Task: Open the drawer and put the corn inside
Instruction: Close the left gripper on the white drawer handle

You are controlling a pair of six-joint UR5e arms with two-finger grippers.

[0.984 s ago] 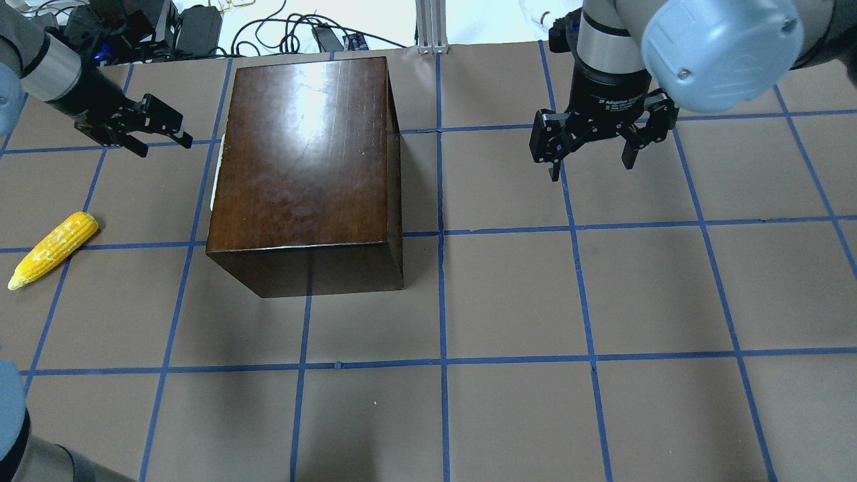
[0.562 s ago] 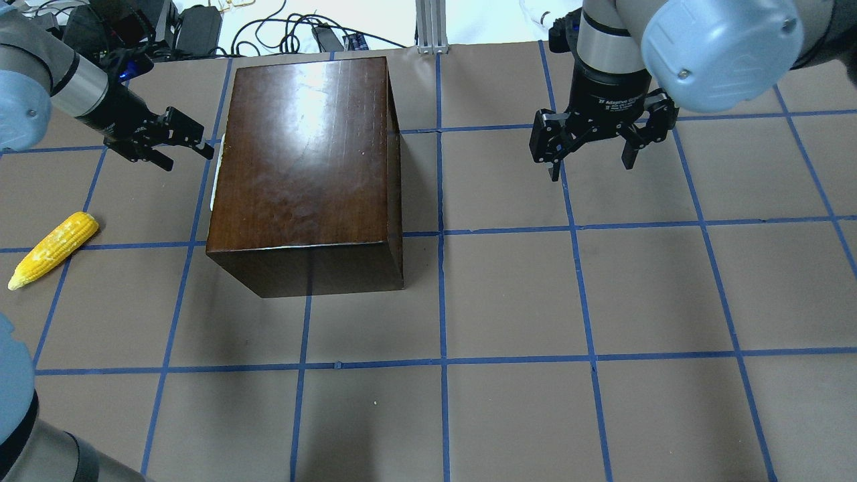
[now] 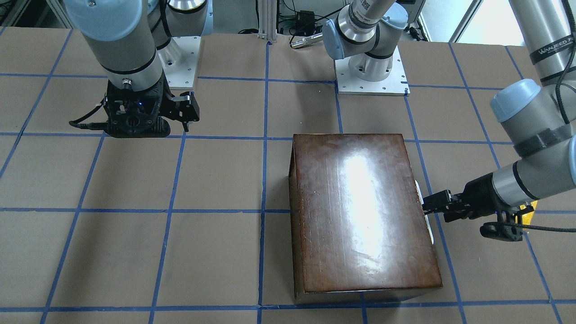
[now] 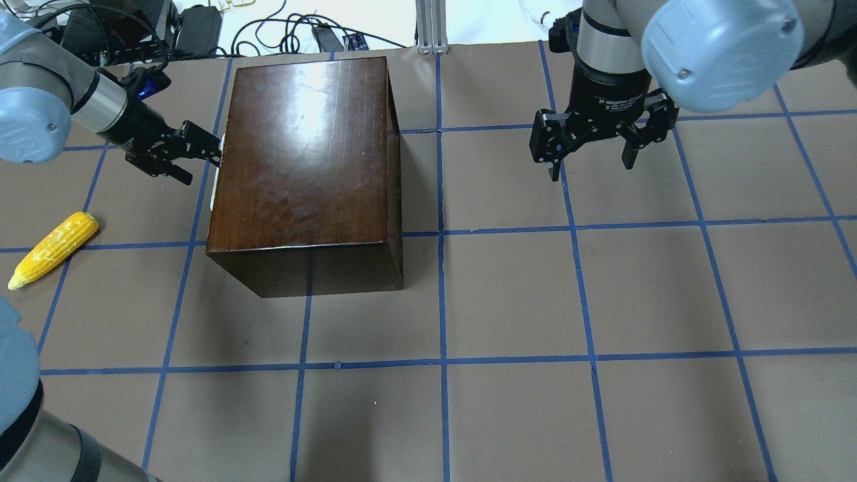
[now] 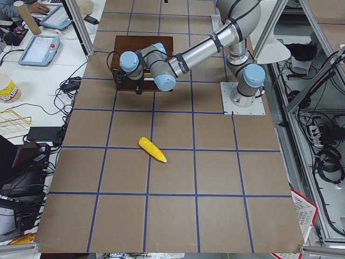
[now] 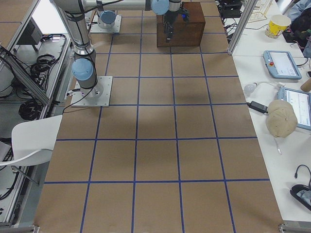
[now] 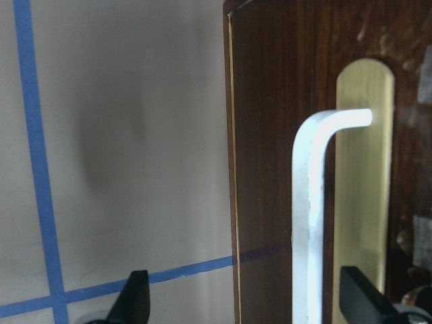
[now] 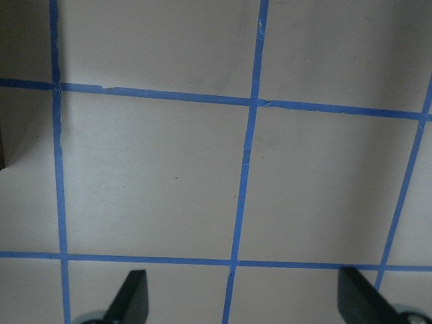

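Note:
The glossy dark-brown box [image 4: 301, 161] stands left of centre and also shows in the front view [image 3: 360, 211]. Its drawer is shut. The drawer's dark front panel [image 7: 270, 169] and white handle [image 7: 310, 223] face the robot's left, and the handle shows as a white sliver [image 4: 215, 175] overhead. My left gripper [image 4: 201, 165] is open right at that side. In the left wrist view [image 7: 246, 300] the handle lies between its fingers, with no contact visible. The yellow corn [image 4: 53, 249] lies on the table near the left edge. My right gripper [image 4: 590, 167] hangs open and empty over the table at the right.
Cables and power supplies [image 4: 201, 27] and an aluminium post [image 4: 428, 27] lie beyond the table's far edge. The arm bases [image 3: 371, 76] stand behind the box in the front view. Blue tape lines grid the brown table [image 4: 509, 301].
My left gripper has moved right, from open table up to the box's left side at the handle. The right arm, box and corn have not moved.

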